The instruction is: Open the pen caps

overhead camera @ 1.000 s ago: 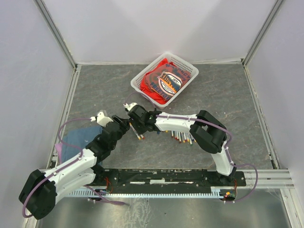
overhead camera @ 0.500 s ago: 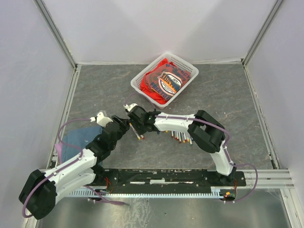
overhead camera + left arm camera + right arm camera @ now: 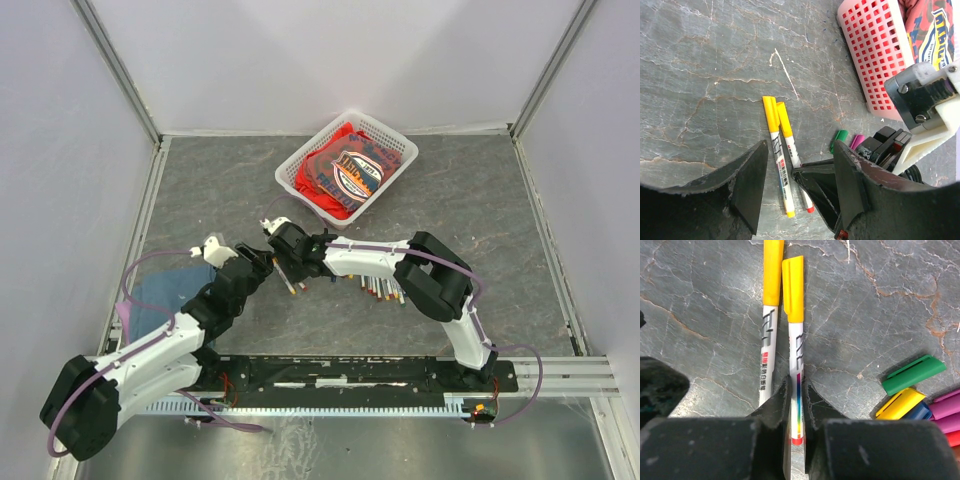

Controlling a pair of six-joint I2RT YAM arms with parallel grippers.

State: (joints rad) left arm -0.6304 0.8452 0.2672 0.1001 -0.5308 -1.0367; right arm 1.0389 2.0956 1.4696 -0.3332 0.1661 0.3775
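Yellow-capped pen point(image 3: 796, 350) now in right pincer point(image 3: 796, 387)

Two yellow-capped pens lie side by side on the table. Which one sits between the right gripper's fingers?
The pen with the red end: its barrel runs between the fingers of the right gripper. The pen with the yellow end lies just outside them.

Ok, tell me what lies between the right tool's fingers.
The right tool pinches one yellow-capped pen by its white barrel, seen in the right wrist view.
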